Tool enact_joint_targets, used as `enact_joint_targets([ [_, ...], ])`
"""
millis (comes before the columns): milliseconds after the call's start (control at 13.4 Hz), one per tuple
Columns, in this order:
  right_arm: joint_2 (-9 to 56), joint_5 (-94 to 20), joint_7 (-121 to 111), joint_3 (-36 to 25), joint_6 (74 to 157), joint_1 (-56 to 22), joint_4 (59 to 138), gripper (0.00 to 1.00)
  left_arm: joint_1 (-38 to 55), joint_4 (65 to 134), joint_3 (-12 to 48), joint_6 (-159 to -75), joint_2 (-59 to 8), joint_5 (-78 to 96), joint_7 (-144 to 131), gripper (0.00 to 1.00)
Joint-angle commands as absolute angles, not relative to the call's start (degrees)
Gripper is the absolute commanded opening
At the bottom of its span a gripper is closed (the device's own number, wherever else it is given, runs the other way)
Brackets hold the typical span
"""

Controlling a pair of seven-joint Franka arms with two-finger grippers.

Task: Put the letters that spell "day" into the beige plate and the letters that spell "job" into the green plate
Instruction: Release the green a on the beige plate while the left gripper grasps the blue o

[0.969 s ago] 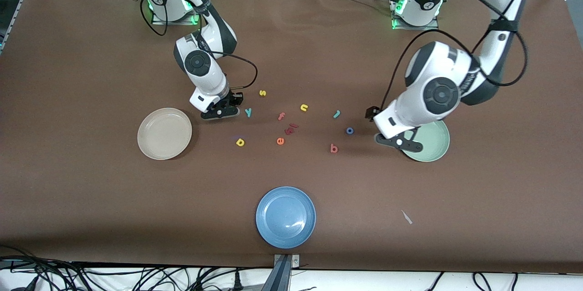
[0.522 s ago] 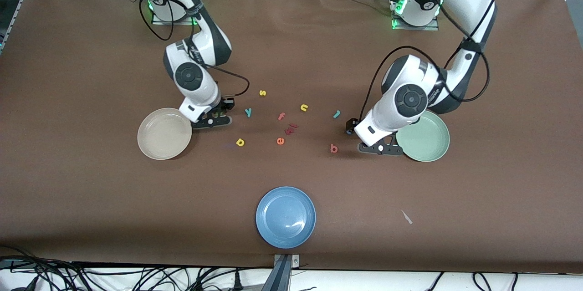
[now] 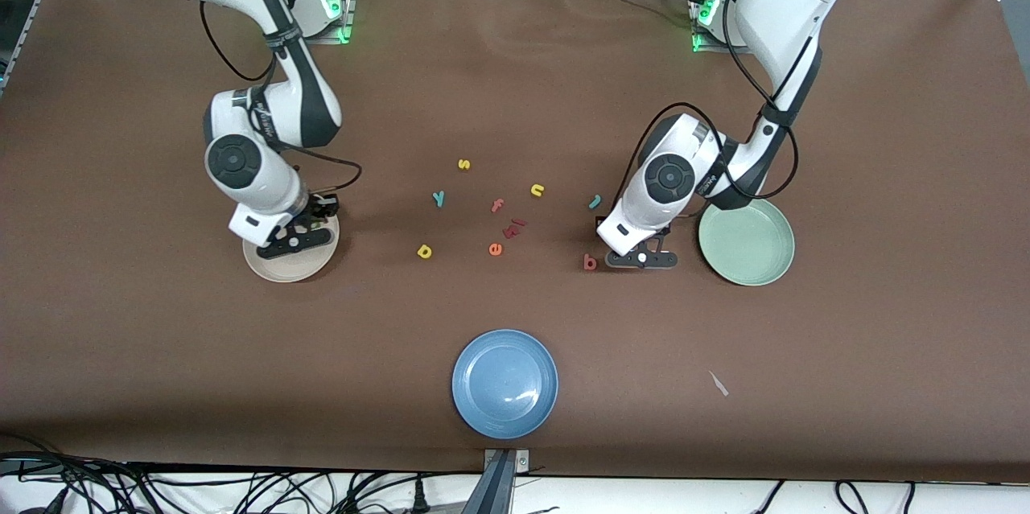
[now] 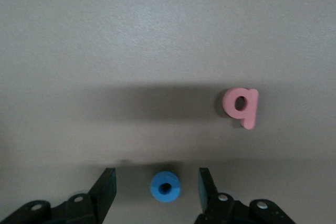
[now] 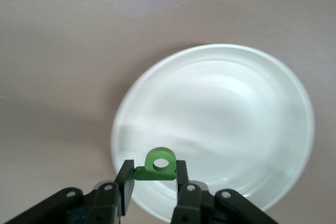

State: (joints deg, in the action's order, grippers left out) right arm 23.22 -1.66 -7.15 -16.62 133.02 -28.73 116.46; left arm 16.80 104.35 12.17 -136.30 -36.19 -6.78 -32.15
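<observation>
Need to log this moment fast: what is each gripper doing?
Left gripper: open around the blue "o".
Right gripper: shut on the green "d".

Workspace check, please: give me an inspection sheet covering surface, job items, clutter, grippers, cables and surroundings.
Surface: brown table, flat.
Job's things: green d held over beige plate; green plate holds nothing seen; blue o, b, j, y, yellow a on table.
Clutter: blue plate, s, n, f, e, pale scrap.
Grippers: right gripper shut on d; left gripper open around o.
Cables: along table's front edge.
Surroundings: metal frames and equipment behind the table.
</observation>
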Motion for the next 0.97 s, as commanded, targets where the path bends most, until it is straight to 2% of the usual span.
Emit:
enact_joint_targets([
  [0,23.64,-1.14,-10.46,-17.67,134.29,-28.22,116.63,0.38,17.40,105.38,11.78,-136.06,-35.51,-8.61,-34.28,0.68],
  [75,24.43,-1.66,-10.37,-17.67,134.73,-28.13,116.54,0.77,17.49,105.99,11.78,-136.14,-35.51,-8.61,-34.36,0.67],
  [149,24.43,-2.02,-10.28,-17.67,135.08,-27.86,116.46,1.00,17.40,106.08,11.69,-136.14,-35.51,-8.70,-34.28,0.67],
  [373,24.17,-2.11,-9.58,-17.49,134.39,-27.69,115.14,1.00,17.49,106.08,11.69,-136.14,-36.30,-8.70,-34.37,0.67],
  [522,23.91,-3.59,-7.66,-16.97,134.03,-28.03,115.14,1.00,17.40,106.08,11.78,-136.14,-36.39,-8.61,-34.37,0.63],
  [671,23.47,-4.83,-2.32,-13.90,134.03,-28.04,115.14,1.00,17.49,106.08,11.78,-136.14,-36.82,-8.61,-34.37,0.59],
  [820,23.38,-4.83,8.56,-10.21,134.29,-28.12,115.31,1.00,17.49,105.91,11.78,-136.14,-36.91,-8.61,-34.37,0.48],
  [895,23.47,-4.83,13.22,-8.46,134.73,-28.04,115.31,1.00,17.49,105.91,11.78,-136.14,-36.91,-8.61,-34.37,0.35],
])
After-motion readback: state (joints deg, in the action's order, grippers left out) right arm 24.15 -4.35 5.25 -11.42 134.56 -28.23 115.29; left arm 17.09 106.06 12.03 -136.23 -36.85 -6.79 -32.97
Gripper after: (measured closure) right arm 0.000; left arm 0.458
